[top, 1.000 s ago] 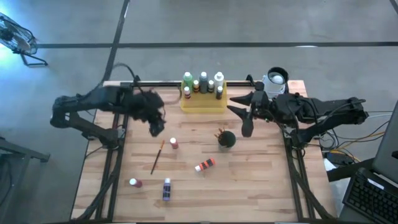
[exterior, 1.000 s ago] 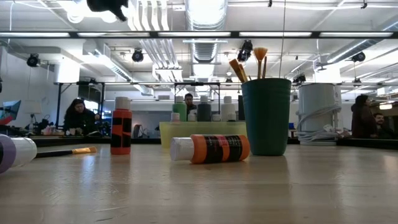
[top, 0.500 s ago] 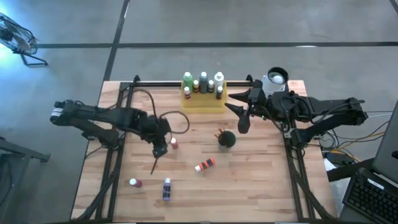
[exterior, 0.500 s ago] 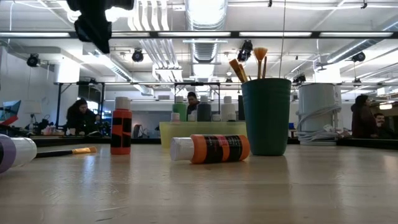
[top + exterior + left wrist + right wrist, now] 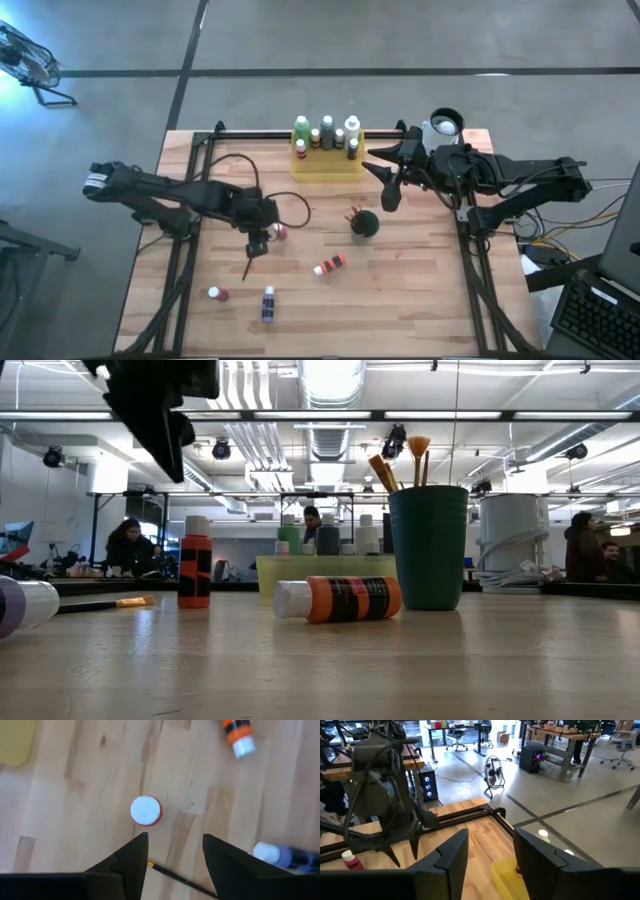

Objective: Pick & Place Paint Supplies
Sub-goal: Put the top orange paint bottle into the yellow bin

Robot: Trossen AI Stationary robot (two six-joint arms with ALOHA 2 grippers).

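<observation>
A small red paint bottle (image 5: 146, 811) with a white cap stands upright on the wooden table (image 5: 420, 290). My left gripper (image 5: 174, 854) hovers open just above and beside it (image 5: 257, 240), with nothing between its fingers. A thin paintbrush (image 5: 186, 882) lies on the table under that gripper. An orange bottle (image 5: 329, 265) and a purple one lie on their sides and a red one stands upright farther toward the near edge. My right gripper (image 5: 390, 188) hangs open in the air beside the yellow tray (image 5: 327, 166), touching nothing.
The yellow tray at the far edge holds several upright bottles (image 5: 326, 133). A dark green cup (image 5: 365, 224) with brushes stands mid-table, right of the red bottle. A white cylinder (image 5: 445, 125) sits at the far right corner. Bare wood lies along the near right.
My left gripper has come down from high above the table and moved toward the near edge, ending close beside the upright red bottle. It has stayed open. Bottles, brush and cup have not moved.
</observation>
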